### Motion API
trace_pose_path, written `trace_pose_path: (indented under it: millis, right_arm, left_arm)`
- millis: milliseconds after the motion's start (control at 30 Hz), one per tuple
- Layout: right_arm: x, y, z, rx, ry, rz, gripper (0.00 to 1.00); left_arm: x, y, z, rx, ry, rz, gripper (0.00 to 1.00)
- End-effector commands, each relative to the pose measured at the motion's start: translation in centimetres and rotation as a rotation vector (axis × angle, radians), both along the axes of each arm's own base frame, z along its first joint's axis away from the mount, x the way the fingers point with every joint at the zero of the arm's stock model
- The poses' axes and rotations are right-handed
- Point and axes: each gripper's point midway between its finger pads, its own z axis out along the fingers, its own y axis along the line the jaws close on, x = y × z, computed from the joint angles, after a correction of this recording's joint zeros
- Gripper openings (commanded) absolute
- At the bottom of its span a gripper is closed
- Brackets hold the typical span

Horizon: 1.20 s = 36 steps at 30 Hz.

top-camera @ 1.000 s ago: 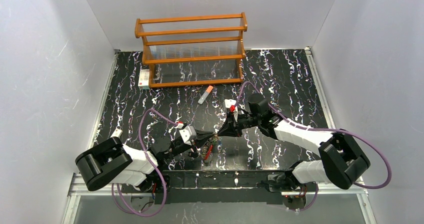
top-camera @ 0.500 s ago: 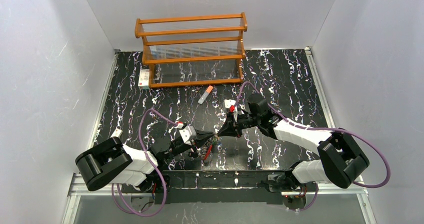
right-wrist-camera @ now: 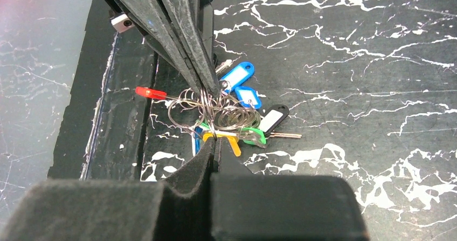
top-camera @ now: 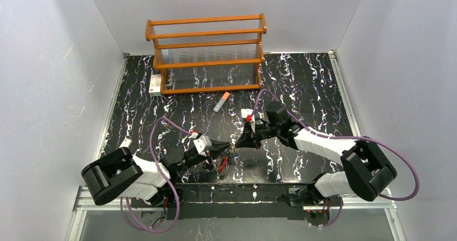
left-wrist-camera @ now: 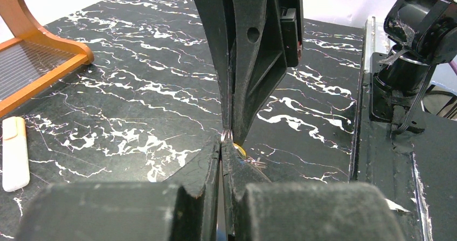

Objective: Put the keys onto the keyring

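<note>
A robot lab cell: plain white walls point(top-camera: 54, 63) box in a black marbled table point(top-camera: 302, 84)

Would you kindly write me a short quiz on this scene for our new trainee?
1. True or false: the left claw and the right claw meet tip to tip, both shut.
2. The grey stick with the orange cap lies: A in front of the wooden rack; B on the rack's top shelf; C in the left claw.
3. Fill in: the thick section of the keyring is coloured ____.
Key: 1 true; 2 A; 3 red.
</note>
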Motion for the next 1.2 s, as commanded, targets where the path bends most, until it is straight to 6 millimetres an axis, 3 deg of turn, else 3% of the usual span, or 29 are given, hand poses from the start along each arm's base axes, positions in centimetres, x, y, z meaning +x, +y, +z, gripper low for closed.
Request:
trace_pose_path:
  millis: [0,400,633,833,967,1067,1167]
  right_arm:
    - [0.3,-0.2,-1.0,-0.039,0.006,-0.01,0.01]
    - [0.1,1.5,-1.4,-0.045,-0.001,0.02,0.01]
    - [0.9,1.9,-0.3,-0.009,-0.031,-0.029,0.02]
    - [1.1,0.8,0.9,0.023,-0.111,-0.098,0.37]
    - [0.7,0.4,1.8,0.061,-0.147,-0.103,0.55]
    - [0.4,0.7,2.4,0.093,-0.145,-0.088,0.63]
    - [0.4,1.2,2.8,0.112,-0.124,-0.077,0.63]
  left_arm:
    - [0.2,-0.2,2.5,-0.073,-0.059,0.004,0.0]
    - [0.1,-0.6,2.5,-0.079,-0.056,-0.011,0.0]
    - [0.1,-0.6,2.5,-0.08,-0.055,-0.012,0.0]
    - [0.1,-0.4,2.4,-0.078,-0.056,-0.006,0.0]
    - [0.2,-0.5,2.5,-0.08,-0.057,-0.007,0.0]
    - [0.1,-0.5,2.5,-0.081,-0.057,-0.008,0.0]
    - [0.1,-0.5,2.6,-0.083,-0.058,-0.01,0.0]
